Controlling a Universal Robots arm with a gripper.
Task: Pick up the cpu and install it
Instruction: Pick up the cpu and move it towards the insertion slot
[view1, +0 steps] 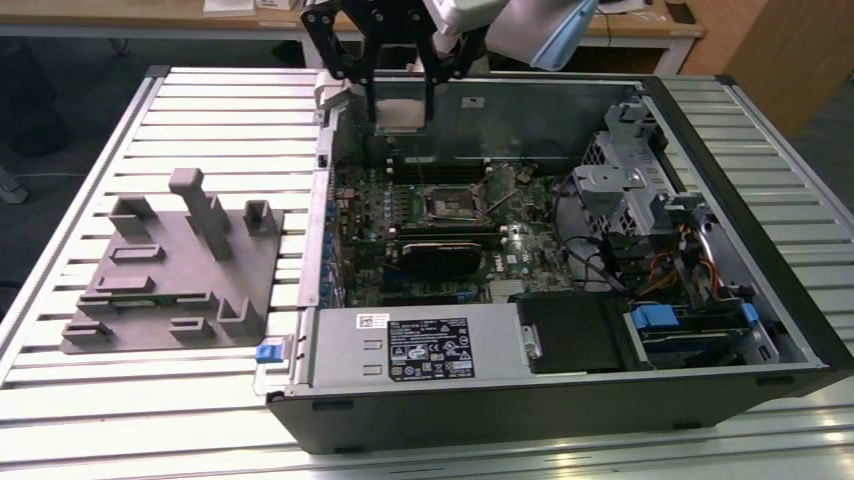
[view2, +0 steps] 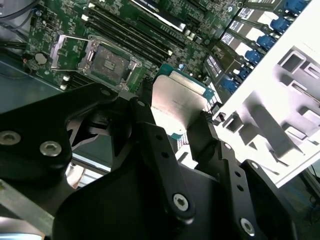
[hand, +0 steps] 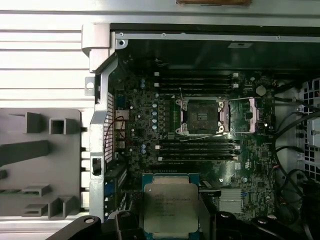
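Right now the end effector (view1: 400, 98) hangs over the far edge of an open computer case (view1: 534, 410). Its two black fingers (view2: 150, 145) pinch the cpu (view1: 399, 113) by opposite edges. The chip is in the air, and its pale metal top shows in both wrist views; it touches nothing but the fingers. In the exterior view it sits at about eleven o'clock from the motherboard socket (view1: 454, 203), well apart from it. The socket is bare and its frame is swung open, with memory slots (hand: 196, 82) on either side. A grey fixture (view1: 174, 265) lies on the slatted counter (view1: 200, 100) at nine o'clock from the case, just beside its wall. A black expansion card (view1: 434, 255) sits at six o'clock from the socket, near it.
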